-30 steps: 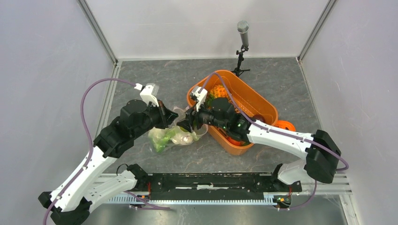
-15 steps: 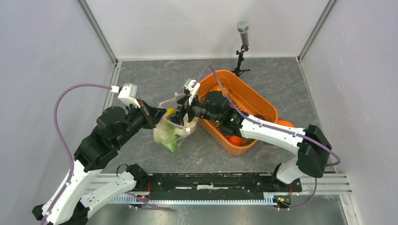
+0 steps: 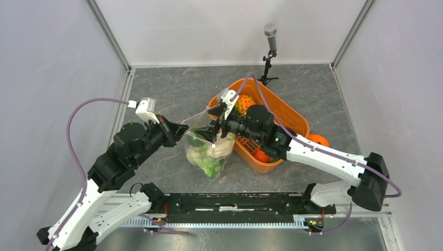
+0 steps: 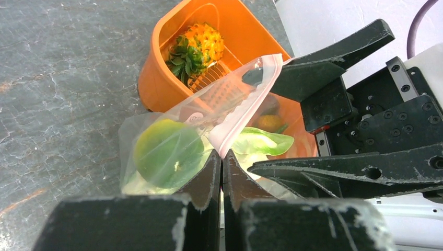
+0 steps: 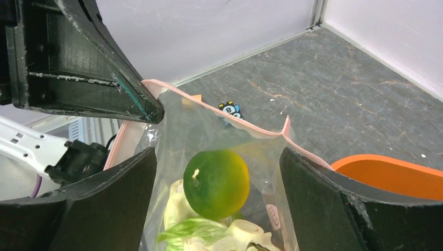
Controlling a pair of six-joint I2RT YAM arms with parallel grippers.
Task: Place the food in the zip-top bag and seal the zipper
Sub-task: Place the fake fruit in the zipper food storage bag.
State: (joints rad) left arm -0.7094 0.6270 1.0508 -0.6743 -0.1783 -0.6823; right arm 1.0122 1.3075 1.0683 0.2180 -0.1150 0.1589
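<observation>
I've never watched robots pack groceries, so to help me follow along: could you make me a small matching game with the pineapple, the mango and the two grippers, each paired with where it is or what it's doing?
Column one
1. pineapple
2. mango
3. left gripper
4. right gripper

Column two
A. inside the zip-top bag
B. open, at the bag's mouth
C. in the orange basket
D. shut on the bag's pink edge

Pairs: 1-C, 2-A, 3-D, 4-B
</observation>
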